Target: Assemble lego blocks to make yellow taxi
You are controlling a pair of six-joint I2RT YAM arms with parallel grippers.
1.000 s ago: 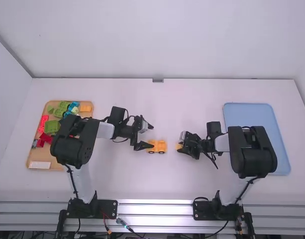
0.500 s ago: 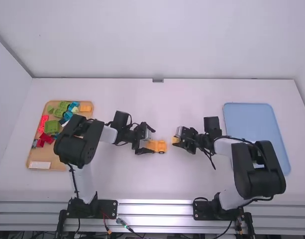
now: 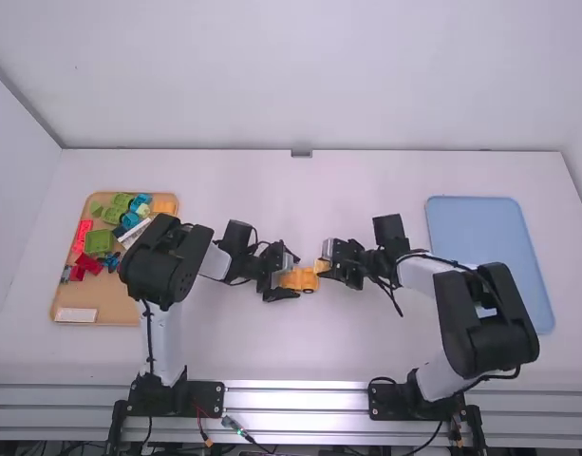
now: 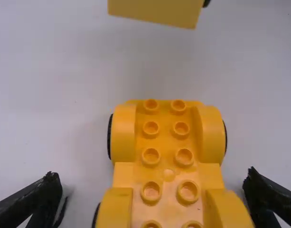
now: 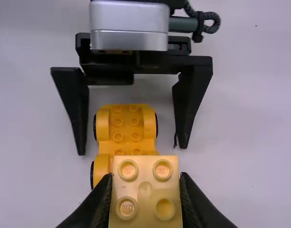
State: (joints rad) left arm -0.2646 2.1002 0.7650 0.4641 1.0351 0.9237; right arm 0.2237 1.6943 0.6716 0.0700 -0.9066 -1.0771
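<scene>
Judging from the high view, you are partway through: the yellow wheeled base (image 3: 298, 278) stands on the white table (image 3: 366, 351) near the middle, and your right gripper (image 3: 326, 267) has the yellow block (image 3: 321, 267) just beside its right end. Seating that block seems to be your main step left. Your left gripper (image 3: 292, 275) is around the base's left part and hides some of it. At left, the wooden tray (image 3: 103, 309) bears mixed bricks, partly covered by your left arm; you cannot tell whether its orange-yellow block (image 3: 163, 205) belongs to the taxi. Your right arm covers some of the blue tray (image 3: 476, 228) at right, a likely place for the finished car.

In the left wrist view, you see the left gripper's fingers apart, one on each side of the base. The base's studs are bare, so nothing is mounted on the part you can see; its end runs out of view, and so does much of the held block.

In the right wrist view, your right gripper is clamped on the block, four studs showing. The block blocks your sight of part of the base, and its underside is hidden, so you cannot check its alignment here.
</scene>
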